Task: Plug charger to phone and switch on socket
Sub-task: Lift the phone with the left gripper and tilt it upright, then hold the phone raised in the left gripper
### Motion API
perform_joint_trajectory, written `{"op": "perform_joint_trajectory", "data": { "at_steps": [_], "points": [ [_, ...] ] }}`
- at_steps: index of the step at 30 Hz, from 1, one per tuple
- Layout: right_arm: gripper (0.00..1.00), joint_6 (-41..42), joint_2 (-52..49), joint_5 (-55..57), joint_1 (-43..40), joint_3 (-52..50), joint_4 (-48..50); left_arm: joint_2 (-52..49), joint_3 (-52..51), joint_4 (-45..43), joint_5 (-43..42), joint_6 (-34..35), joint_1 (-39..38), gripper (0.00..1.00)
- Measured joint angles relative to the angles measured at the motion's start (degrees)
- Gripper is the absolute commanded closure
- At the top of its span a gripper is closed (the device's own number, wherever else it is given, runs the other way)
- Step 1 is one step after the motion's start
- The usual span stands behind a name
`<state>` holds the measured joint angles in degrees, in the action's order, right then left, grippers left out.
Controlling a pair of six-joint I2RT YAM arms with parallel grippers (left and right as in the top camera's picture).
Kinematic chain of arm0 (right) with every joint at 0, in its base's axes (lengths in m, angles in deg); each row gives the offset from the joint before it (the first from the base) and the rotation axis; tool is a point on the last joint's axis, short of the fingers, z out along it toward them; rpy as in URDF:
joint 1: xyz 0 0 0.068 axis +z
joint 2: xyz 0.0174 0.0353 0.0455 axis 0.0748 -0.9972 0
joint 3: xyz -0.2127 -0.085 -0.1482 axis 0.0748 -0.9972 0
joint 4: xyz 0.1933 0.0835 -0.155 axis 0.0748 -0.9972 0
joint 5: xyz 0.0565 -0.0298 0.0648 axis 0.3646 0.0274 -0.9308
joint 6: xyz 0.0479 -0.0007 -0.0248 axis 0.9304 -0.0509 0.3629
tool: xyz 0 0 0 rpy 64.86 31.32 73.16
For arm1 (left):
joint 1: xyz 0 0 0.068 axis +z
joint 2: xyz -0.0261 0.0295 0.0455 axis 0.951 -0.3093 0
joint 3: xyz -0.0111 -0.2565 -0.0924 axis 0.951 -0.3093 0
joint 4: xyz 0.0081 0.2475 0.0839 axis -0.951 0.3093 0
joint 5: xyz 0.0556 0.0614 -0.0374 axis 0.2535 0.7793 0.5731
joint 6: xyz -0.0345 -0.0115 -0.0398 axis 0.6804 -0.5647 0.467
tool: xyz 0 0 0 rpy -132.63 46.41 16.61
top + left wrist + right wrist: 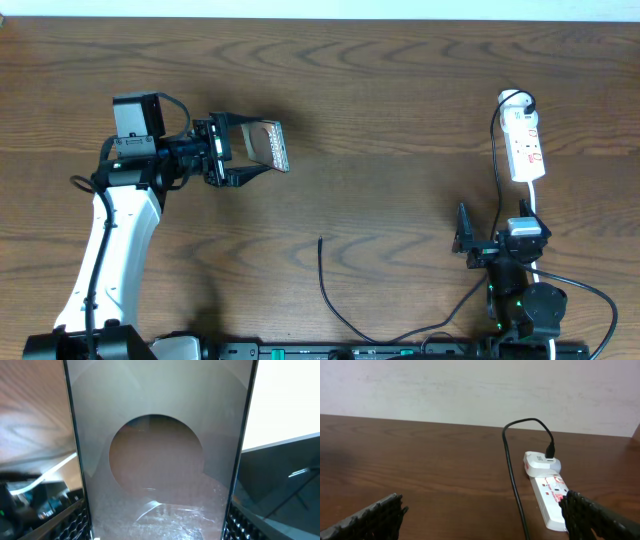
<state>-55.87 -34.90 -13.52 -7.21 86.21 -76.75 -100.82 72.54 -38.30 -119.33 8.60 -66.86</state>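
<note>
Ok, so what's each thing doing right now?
Phone: gripped in the left pincer, nothing plugged in.
Charger: tip lying loose on the table.
Socket: adapter plugged in; on or off, can't tell.
Right pincer: open, empty.

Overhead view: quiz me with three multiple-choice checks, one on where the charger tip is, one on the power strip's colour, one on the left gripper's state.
1. The charger cable has its tip: A) lying on the table B) hanging in the air C) past the table's edge.
2. The power strip is: A) black B) white C) blue.
3. The left gripper is: A) open, empty B) closed on the phone C) closed on the cable.
Answers: A, the tip rests on bare wood; B, its casing is white; B, the phone fills the gap between its fingers.
</note>
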Motion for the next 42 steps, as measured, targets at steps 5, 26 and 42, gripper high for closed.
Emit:
{"op": "perform_joint_trajectory", "data": {
  "at_steps": [5,26,42],
  "points": [
    [0.01,0.0,0.0,0.0,0.0,0.0,0.0,0.0,0.0,0.0,-1.2,4.0,0.0,0.93],
    [0.01,0.0,0.0,0.0,0.0,0.0,0.0,0.0,0.0,0.0,-3.0,10.3,0.0,0.93],
    [0.01,0.0,0.0,0.0,0.0,0.0,0.0,0.0,0.0,0.0,-3.1,9.8,0.0,0.93]
  ]
}}
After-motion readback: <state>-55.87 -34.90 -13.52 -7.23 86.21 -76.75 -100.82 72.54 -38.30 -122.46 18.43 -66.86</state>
